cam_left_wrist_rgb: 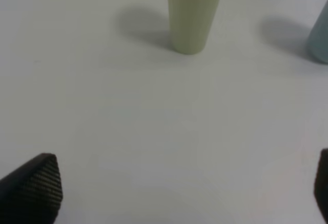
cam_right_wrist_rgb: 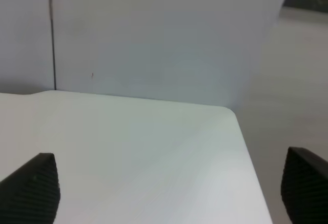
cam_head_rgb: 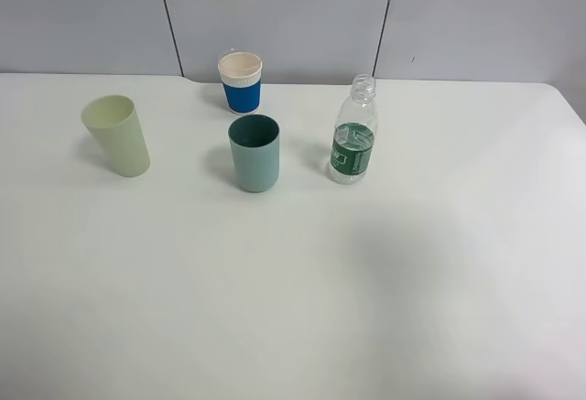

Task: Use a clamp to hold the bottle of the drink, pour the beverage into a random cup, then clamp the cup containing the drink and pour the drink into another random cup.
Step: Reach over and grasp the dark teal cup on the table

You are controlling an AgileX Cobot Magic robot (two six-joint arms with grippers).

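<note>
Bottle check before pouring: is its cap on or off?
Off. The bottle stands upright with a bare, open mouth; no cap on it.

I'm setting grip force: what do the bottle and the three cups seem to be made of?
Bottle: thin clear plastic, glossy and see-through. Teal cup and pale green cup: opaque, matte, probably hard plastic. Blue cup: likely paper, with a cream band at the rim, though that is not certain.

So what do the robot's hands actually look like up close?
Only the fingertips show. On the left gripper and the right gripper they are black and wedge-shaped, with a fine ribbed texture. No cables, markings or arm parts are visible, and the high view shows no arms at all.
</note>
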